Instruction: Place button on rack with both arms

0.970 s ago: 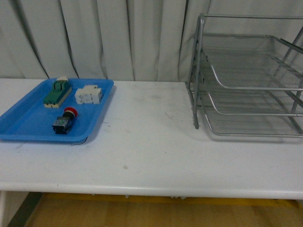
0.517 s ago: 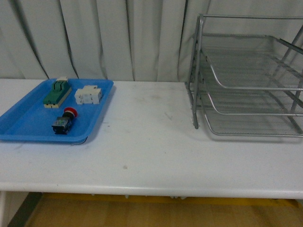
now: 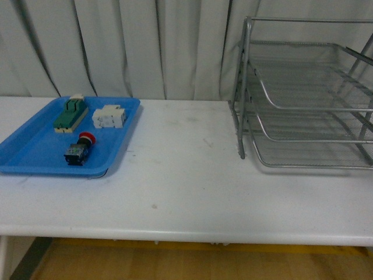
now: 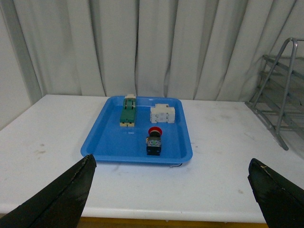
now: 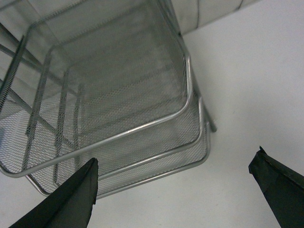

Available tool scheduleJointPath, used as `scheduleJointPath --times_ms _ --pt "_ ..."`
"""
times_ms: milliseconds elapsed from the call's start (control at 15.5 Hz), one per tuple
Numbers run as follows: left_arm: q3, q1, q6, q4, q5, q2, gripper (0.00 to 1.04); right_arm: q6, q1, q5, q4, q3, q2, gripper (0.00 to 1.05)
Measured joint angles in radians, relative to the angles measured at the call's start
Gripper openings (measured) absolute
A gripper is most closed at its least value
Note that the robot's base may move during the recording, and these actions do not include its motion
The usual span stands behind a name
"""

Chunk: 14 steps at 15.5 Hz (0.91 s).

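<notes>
The button (image 3: 79, 147) lies on its side in the blue tray (image 3: 35, 157) at the table's left, red cap toward the curtain. The left wrist view shows the button (image 4: 154, 140) well ahead of my open left gripper (image 4: 173, 190), whose fingertips (image 4: 71, 190) stand wide apart near the table's front edge. At the right stands the silver wire-mesh rack (image 3: 303, 93) with three tiers. My right gripper (image 5: 175, 190) is open above the table, just in front of the rack (image 5: 109, 99). Neither arm shows in the front view.
A green block (image 3: 71, 113) and a white block (image 3: 109, 116) lie in the tray behind the button. White table (image 3: 186, 175) runs between tray and rack. A grey curtain (image 3: 128, 46) hangs behind.
</notes>
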State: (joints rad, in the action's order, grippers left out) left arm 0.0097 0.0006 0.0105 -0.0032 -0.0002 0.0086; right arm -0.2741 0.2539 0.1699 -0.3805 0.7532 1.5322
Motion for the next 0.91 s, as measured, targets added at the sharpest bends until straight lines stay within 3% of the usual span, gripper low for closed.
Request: scheduleJointPath --times_ms 194,388,647,776,905 --pt "0.0 0.0 0.0 0.0 0.0 0.0 0.98 -0.244 -0.026 0.093 -0.06 0.044 0.153 0.98" --pt "0.0 0.0 0.0 0.0 0.0 0.0 0.98 -0.529 -0.028 0.187 -0.266 0.009 0.175 0.98" --pt "0.0 0.0 0.0 0.0 0.0 0.0 0.98 -1.037 -0.079 0.185 -0.639 -0.115 0.255 0.98" --pt "0.0 0.0 0.0 0.0 0.0 0.0 0.98 -1.114 -0.086 0.156 -0.727 -0.129 0.27 0.98" --pt "0.0 0.0 0.0 0.0 0.0 0.0 0.98 -1.125 -0.091 0.086 -0.684 -0.146 0.314 0.98"
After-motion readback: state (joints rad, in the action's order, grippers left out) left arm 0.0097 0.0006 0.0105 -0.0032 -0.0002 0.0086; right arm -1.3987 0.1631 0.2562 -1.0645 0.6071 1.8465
